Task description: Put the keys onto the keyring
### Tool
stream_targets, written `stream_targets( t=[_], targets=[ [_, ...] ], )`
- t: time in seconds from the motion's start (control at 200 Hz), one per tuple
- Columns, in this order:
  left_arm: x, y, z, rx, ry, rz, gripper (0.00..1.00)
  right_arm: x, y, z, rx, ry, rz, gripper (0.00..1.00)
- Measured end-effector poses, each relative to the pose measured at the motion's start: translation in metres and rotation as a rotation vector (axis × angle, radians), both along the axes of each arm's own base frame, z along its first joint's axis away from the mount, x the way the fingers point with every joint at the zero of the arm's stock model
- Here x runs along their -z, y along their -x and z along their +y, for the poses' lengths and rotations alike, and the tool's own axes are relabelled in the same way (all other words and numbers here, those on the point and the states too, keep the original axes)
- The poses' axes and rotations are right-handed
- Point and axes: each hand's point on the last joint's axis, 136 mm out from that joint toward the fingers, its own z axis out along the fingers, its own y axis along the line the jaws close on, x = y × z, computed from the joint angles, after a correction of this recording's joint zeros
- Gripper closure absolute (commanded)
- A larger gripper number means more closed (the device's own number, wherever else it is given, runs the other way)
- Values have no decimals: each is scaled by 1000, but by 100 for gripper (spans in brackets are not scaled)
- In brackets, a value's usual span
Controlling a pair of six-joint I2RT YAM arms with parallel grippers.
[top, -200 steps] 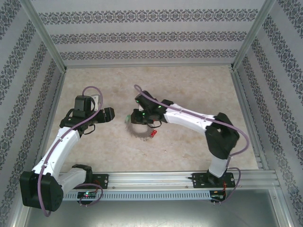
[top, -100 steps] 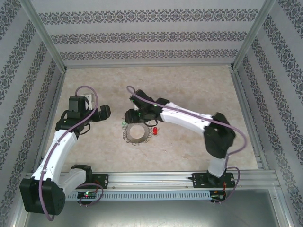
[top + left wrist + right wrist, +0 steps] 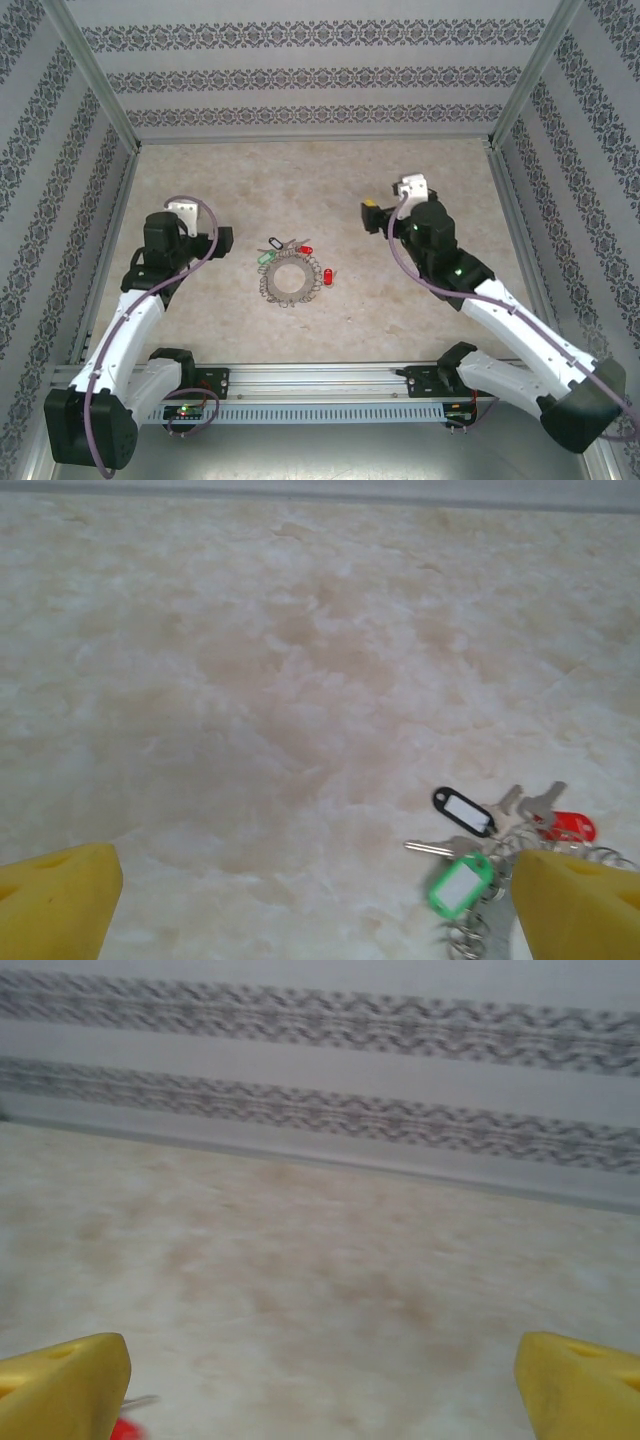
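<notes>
The keyring (image 3: 288, 280), a silvery scalloped ring, lies flat on the table between the arms. One red-headed key (image 3: 304, 248) lies at its far rim and a second red key (image 3: 329, 276) at its right rim; whether they are threaded on it I cannot tell. My left gripper (image 3: 225, 240) stands open to the left of the ring. In the left wrist view the red key (image 3: 570, 826) and part of the keyring (image 3: 468, 938) lie near the right pad (image 3: 580, 905), with the left gripper (image 3: 320, 920) over bare table. My right gripper (image 3: 372, 213) is open, off to the ring's right, with nothing between its pads (image 3: 60, 1390).
A green tag (image 3: 266, 257) and a black tag (image 3: 275, 242) with small silver keys lie at the ring's far-left rim, also seen as the green tag (image 3: 460, 883) and black tag (image 3: 463, 811). Patterned walls (image 3: 320, 70) enclose the table.
My right gripper has let go of the keyring, opened and swung away to the right. The ring now lies flat. My left gripper opened fully and drew back slightly.
</notes>
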Motion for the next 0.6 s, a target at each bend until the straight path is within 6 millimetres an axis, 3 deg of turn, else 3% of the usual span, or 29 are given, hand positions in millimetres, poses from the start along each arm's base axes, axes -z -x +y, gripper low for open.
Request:
stream_targets(
  t=[0.195,0.31,0.44,0.6],
  targets=[
    [52,-6,12,-50,-56,-3,0,89,-1,-80,177,89,32,2],
    [84,-7,18,-71,-91,25,0,127,3,-120,270,55,65,2],
    [99,-14,26,-95,-132,12,0,153,3,-128,275,44,92,2],
    [96,-35,27,-99,-152,-66,0,178,-10,-127,252,35,111,2]
  ],
)
